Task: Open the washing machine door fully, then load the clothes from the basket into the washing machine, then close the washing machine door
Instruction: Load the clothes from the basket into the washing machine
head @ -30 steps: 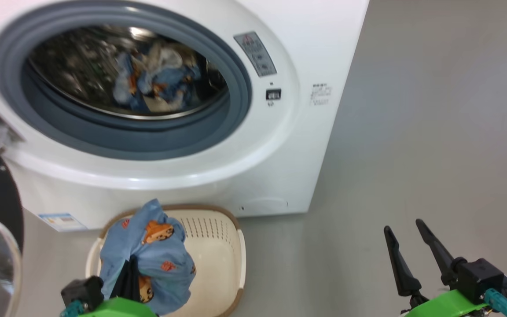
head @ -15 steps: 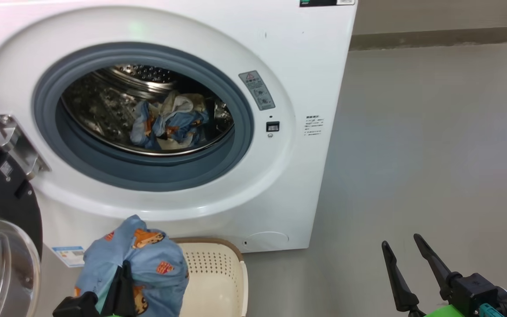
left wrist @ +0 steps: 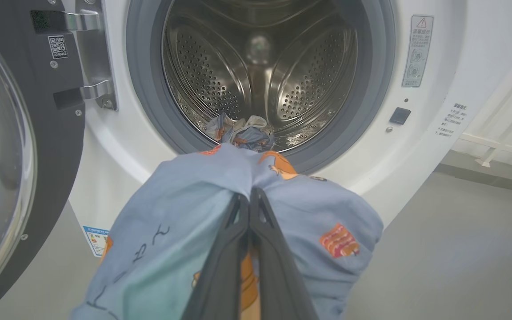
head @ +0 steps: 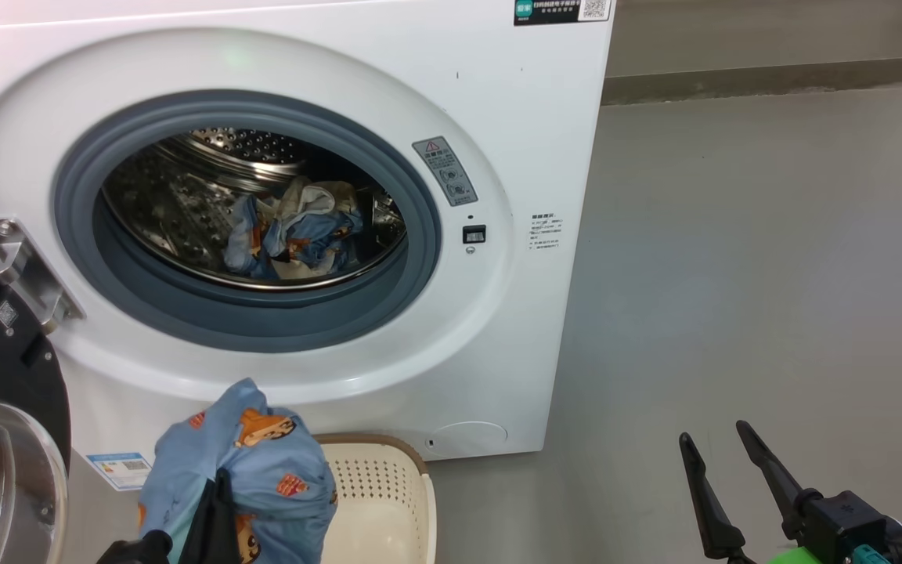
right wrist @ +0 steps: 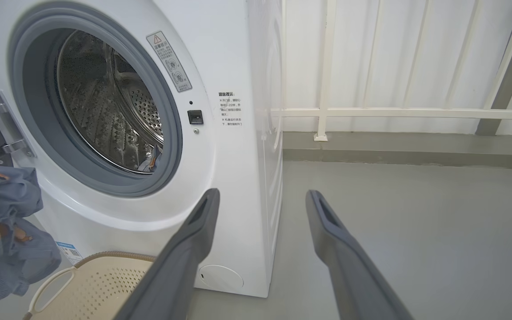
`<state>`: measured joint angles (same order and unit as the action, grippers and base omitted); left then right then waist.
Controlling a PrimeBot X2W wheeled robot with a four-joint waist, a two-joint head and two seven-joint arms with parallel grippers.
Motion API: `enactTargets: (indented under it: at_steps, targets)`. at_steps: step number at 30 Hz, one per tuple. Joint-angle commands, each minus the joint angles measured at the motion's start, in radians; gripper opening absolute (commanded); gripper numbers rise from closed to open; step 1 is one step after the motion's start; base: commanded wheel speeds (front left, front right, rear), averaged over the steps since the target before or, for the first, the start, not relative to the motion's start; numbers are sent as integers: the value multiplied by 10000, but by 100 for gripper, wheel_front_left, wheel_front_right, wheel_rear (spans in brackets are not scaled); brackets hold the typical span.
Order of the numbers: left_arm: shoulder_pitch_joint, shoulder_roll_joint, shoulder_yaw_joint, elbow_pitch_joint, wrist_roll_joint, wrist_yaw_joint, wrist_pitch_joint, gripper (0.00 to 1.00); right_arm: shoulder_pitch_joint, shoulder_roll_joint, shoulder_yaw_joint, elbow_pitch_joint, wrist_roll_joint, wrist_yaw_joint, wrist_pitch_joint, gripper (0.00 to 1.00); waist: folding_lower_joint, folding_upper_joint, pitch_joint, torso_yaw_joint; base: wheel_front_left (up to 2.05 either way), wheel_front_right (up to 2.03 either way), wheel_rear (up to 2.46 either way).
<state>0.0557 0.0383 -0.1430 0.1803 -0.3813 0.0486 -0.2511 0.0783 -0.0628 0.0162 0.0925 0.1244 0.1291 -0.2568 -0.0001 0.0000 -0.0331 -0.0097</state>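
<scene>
Holding the clothes [left wrist: 185, 200] pinched in our left tool [left wrist: 250, 192], we should clear the gasket [left wrist: 142, 89]; right tool [right wrist: 262, 195] spread, idle.

The basket [head: 388, 501] sits before the washing machine [head: 529, 141], perhaps touching it, with clothes [head: 294, 235] in its drum [head: 177, 204].

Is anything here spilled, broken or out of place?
Nothing stands out. The door hangs open, some clothes lie in the drum, the left pincer grips another garment, and the basket sits upright on the floor.
</scene>
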Motion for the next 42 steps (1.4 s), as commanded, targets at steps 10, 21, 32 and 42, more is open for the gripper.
enactTargets:
  at_steps: [10, 21, 32, 42]
  targets:
    - [-64, 120, 312, -744, 263, 38, -107, 0, -58, 7, 265, -286, -79, 16, -49, 100, 1, 0, 6, -62, 0, 0, 0]
    - [-1198, 251, 446, -652, 383, 0, -102, 0, -329, 59, 487, -367, 41, 16, -49, 100, 1, 0, 1016, -531, 0, 0, 0]
    - [-4840, 1163, 945, 646, 522, 22, 222, 0, -1522, 114, 950, -306, 431, 16, -49, 100, 1, 0, 2992, -1552, 0, 0, 0]
    - [-7901, 2081, 1164, 3111, 815, 32, 211, 0, -2042, 123, 1569, -77, 845, 16, -49, 100, 1, 0, 4161, -2388, 0, 0, 0]
